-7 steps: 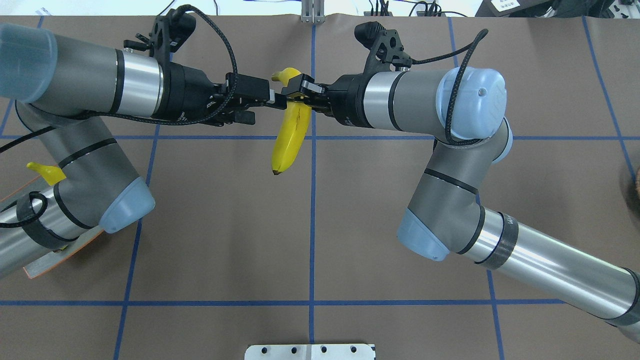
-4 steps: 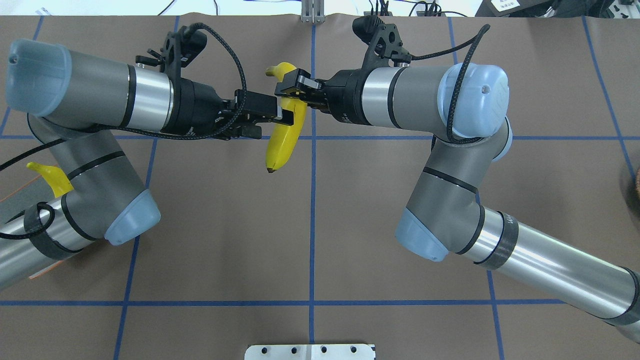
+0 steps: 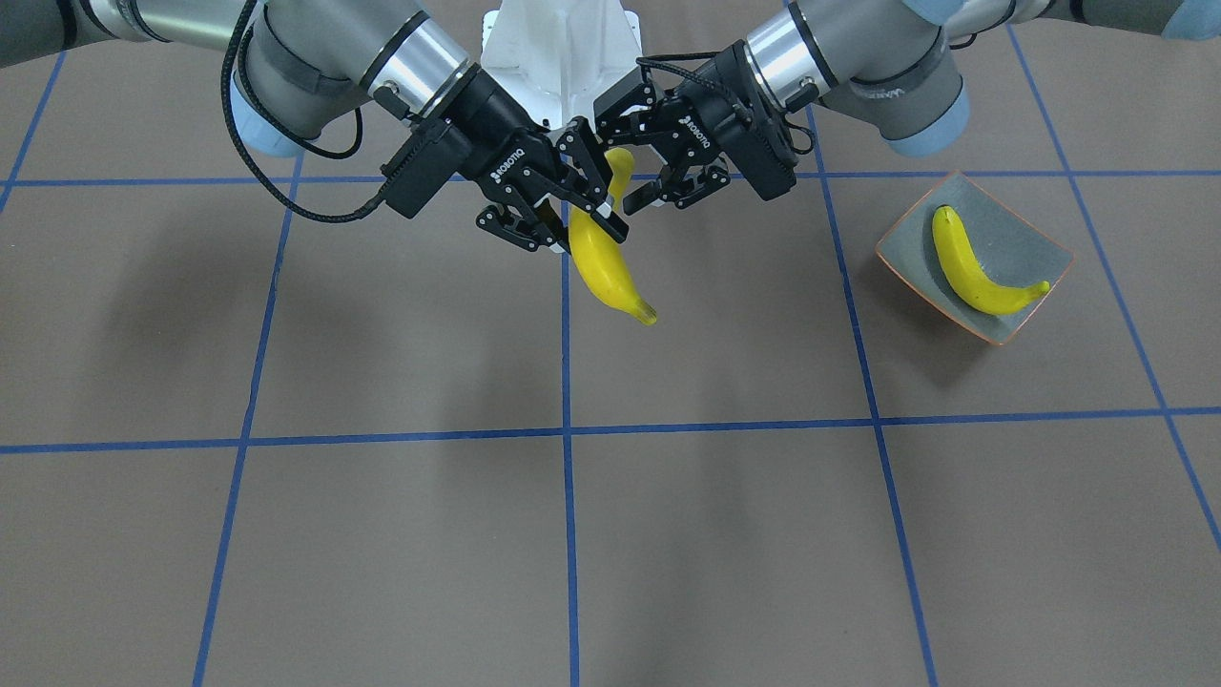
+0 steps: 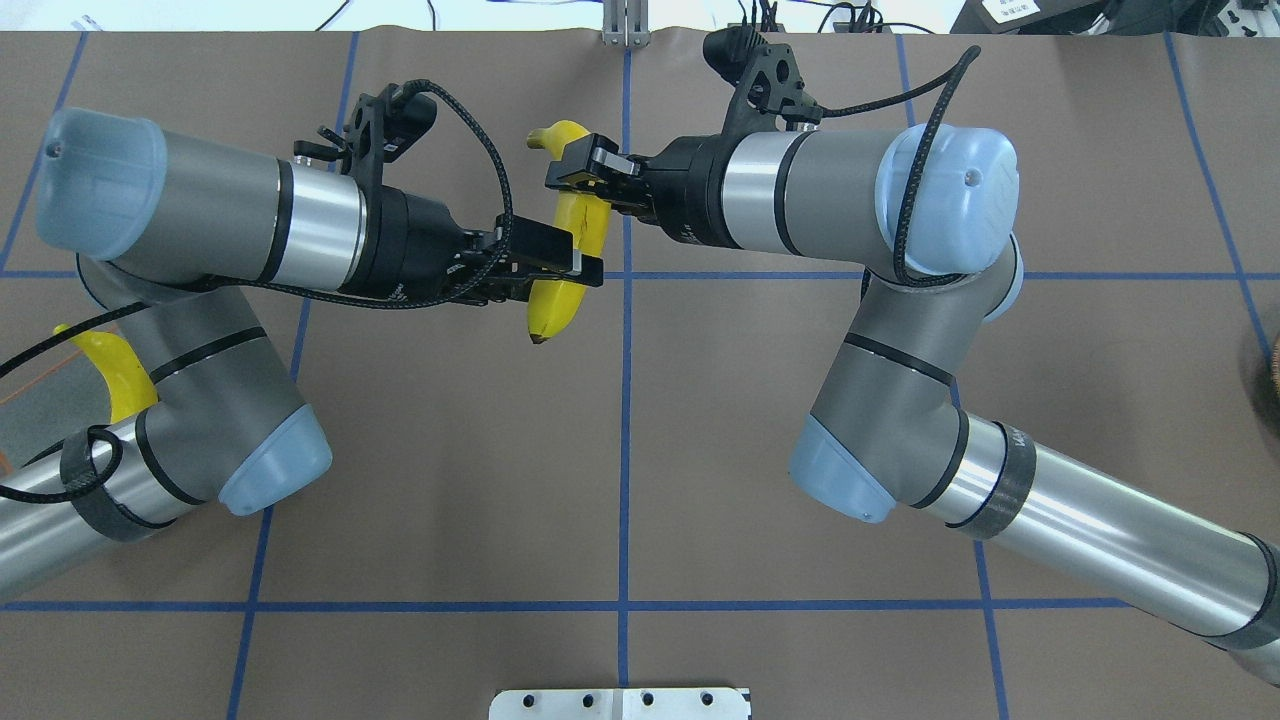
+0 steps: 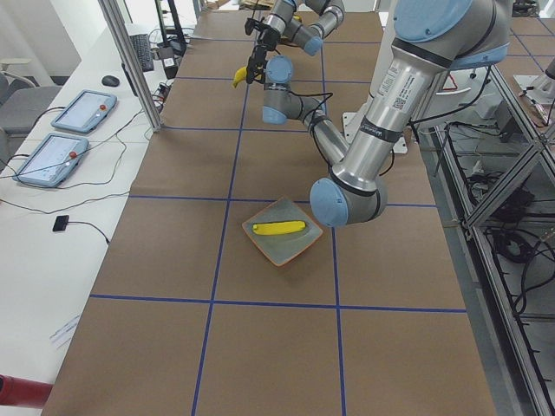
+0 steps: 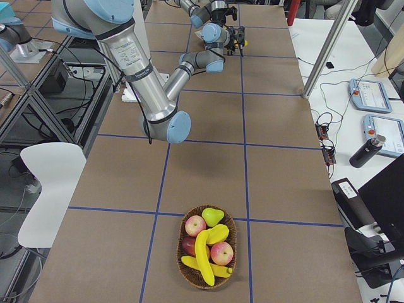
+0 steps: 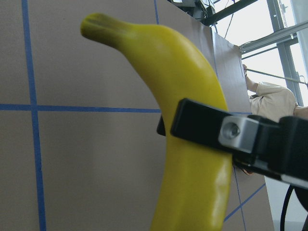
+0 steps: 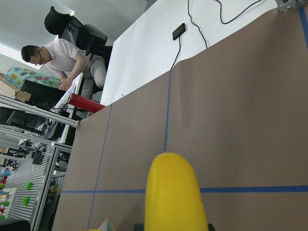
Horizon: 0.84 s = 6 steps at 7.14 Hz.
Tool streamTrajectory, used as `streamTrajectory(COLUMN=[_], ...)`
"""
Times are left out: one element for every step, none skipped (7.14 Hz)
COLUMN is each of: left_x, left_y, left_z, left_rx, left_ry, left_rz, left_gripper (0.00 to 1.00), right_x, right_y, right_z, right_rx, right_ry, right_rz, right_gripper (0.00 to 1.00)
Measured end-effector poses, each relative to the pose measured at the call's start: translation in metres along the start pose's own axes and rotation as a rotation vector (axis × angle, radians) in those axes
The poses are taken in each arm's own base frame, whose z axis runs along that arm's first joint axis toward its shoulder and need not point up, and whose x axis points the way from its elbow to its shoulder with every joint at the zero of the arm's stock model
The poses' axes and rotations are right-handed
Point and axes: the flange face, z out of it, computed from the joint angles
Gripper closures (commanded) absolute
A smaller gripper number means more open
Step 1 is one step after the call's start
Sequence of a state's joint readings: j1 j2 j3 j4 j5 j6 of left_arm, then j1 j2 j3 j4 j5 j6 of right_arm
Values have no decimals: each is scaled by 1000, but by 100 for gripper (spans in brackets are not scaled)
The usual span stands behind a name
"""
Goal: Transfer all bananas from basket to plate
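A: Yellow held banana [image 3: 599, 267], front view: aloft near 12 o'clock, pinched mid-length by right gripper [image 3: 572, 215]. And left gripper [image 3: 625, 167]?
B: Spread wide beside the tip, gripping nothing. Plate [image 3: 1013, 234] at 3 o'clock, plated banana [image 3: 968, 272] inside.
A: Overhead?
B: Held banana just left of 12 o'clock, between both grippers.
A: Right-side view?
B: Wicker basket [image 6: 189, 278] at 6 o'clock; at least two basket bananas [image 6: 202, 252] inside.
A: Left wrist?
B: Filled by held banana, dark finger [image 7: 207, 127] clamped across.
A: Step?
B: Seemingly mid-air hand-over. Next: loosening right, closing left squarely only afterwards, then carrying to plate.
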State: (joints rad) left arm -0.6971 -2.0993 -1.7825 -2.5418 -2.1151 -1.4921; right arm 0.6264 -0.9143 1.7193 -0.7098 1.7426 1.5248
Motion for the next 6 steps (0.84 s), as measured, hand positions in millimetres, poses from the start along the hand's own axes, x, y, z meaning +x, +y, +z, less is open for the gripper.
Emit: streamTrajectory(left_x=[1, -1, -3, -2, -2, -3], left_y=[1, 3, 4, 5, 5, 5], left_z=[-2, -5, -6, -7, -7, -8], left_rx=[1, 1, 0, 1, 1, 1], left_ry=[3, 1, -1, 1, 2, 0], left_rz=[2, 2, 0, 2, 2, 1], left_gripper=[100, 100, 100, 100, 100, 100], right_x=[0, -1, -1, -2, -3, -4], right_y=[0, -1, -5, -11, -18, -25], right_z=[0, -1, -2, -5, -9, -16], right_rx=[0, 1, 14, 32, 47, 58], right_ry=[-3, -6, -6, -8, -11, -14], right_rz=[-1, 1, 7, 11, 10, 8], right_gripper=[26, 0, 0, 0, 0, 0])
